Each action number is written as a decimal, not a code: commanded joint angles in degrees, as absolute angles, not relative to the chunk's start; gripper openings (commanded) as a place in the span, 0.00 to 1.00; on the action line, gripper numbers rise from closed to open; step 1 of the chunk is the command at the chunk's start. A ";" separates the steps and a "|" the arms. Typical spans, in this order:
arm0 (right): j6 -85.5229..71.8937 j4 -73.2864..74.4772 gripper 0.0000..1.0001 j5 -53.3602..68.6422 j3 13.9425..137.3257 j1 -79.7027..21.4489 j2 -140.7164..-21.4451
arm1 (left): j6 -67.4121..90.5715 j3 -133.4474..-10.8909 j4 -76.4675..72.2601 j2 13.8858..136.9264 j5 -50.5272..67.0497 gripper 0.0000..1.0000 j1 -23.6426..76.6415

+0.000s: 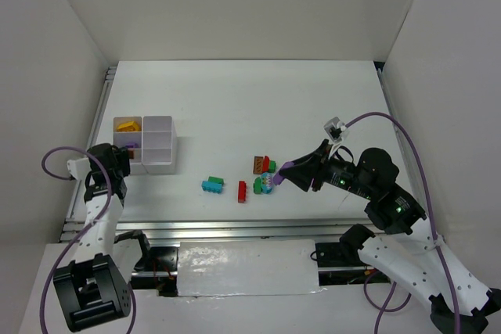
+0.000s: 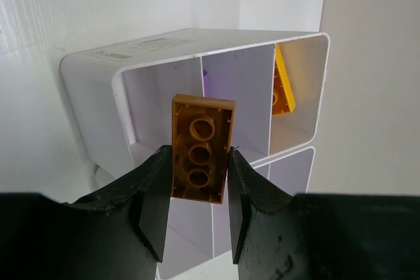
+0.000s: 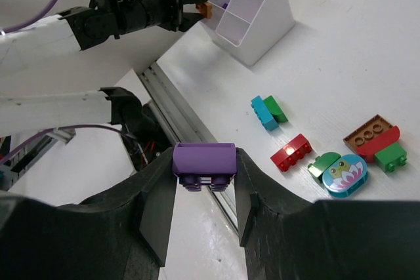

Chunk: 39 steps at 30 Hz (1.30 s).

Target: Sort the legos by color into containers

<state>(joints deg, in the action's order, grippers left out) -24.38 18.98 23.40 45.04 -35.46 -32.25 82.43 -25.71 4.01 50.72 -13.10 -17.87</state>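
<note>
My left gripper (image 2: 200, 155) is shut on an orange brick (image 2: 203, 129), held just in front of the open top of the white tray (image 2: 98, 90). A yellow brick (image 2: 282, 90) lies in one far compartment, and a bit of purple (image 2: 206, 77) shows in the middle one. My right gripper (image 3: 205, 159) is shut on a purple brick (image 3: 203, 152), above the table's middle. On the table below lie loose legos: teal (image 3: 263, 113), green (image 3: 276, 107), red (image 3: 293, 152), a teal oval (image 3: 345, 175) and brown (image 3: 367, 132).
The tray (image 1: 159, 168) stands at the table's left side, with the left gripper (image 1: 131, 154) against its near-left corner. The loose bricks (image 1: 242, 191) cluster at the centre front, left of the right gripper (image 1: 283, 170). White walls enclose the table.
</note>
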 commanded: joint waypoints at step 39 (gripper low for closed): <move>-37.95 -0.42 0.00 43.49 50.80 -32.70 -40.95 | 44.17 -45.45 -16.40 48.78 55.54 0.87 20.00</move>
